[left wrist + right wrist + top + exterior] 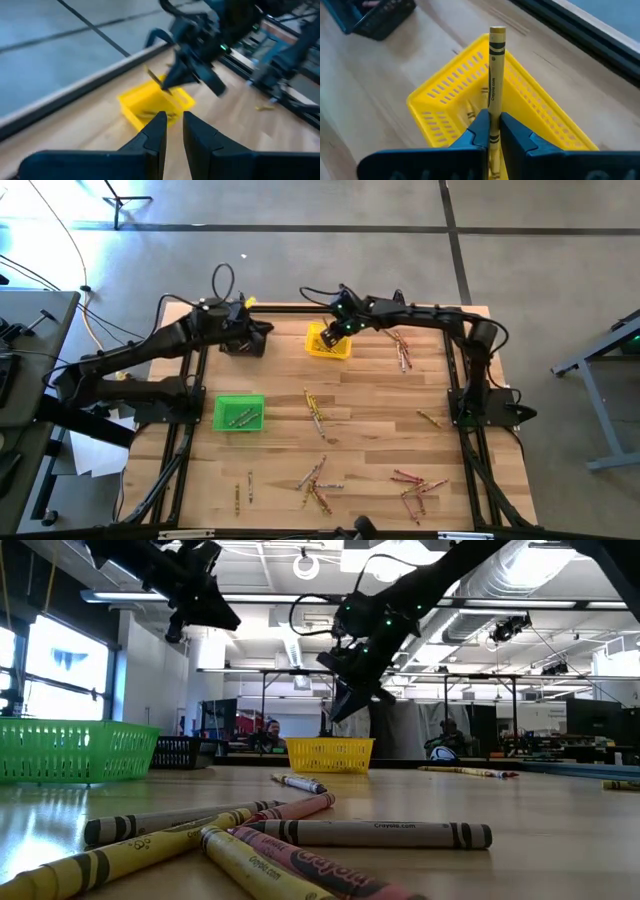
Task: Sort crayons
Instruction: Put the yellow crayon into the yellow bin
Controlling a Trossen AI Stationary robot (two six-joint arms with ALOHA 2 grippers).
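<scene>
The right gripper (492, 131) pinches a yellow crayon (495, 75) just above the yellow bin (327, 342), poised to drop it in. The left gripper (173, 131) hangs over the black bin (243, 340) with its fingers nearly together and nothing between them. A few crayons already lie in the yellow bin and the green bin (238, 413), so sorting is, by my judgement, under way but far from done: loose crayons (314, 481) lie scattered across the table (370, 395). The black bin's contents are hidden under the left arm.
</scene>
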